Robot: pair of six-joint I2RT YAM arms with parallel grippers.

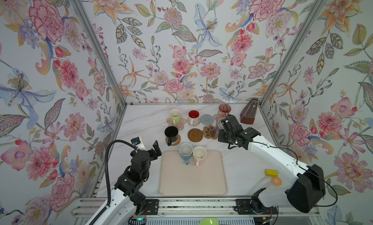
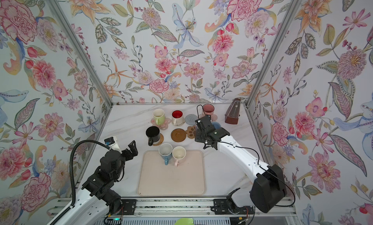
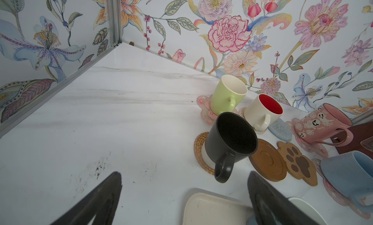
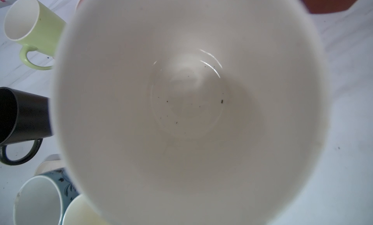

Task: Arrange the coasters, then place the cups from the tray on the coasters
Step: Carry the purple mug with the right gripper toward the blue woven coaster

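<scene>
My right gripper (image 1: 225, 124) is shut on a pale cup (image 3: 347, 173), held at a pink flower coaster (image 3: 335, 195) at the back right. Its white inside (image 4: 187, 104) hides the fingers, and I cannot tell whether it touches the coaster. On coasters stand the green (image 1: 175, 116), red-inside (image 1: 193, 117), black (image 1: 171, 134), light blue and pink patterned (image 1: 224, 110) cups. The grey-blue round (image 1: 206, 119), brown disc (image 1: 195, 135) and paw (image 1: 210, 132) are bare. The blue (image 1: 185, 151) and cream (image 1: 199, 154) cups stand on the tray (image 1: 191, 179). My left gripper (image 3: 184, 174) hangs open by the tray's far left corner.
A brown metronome (image 1: 249, 114) stands in the back right corner, close behind the right gripper. A yellow block (image 1: 271, 172) and an orange round thing (image 1: 276, 181) lie at the front right under the right arm. Flowered walls close in the table on three sides.
</scene>
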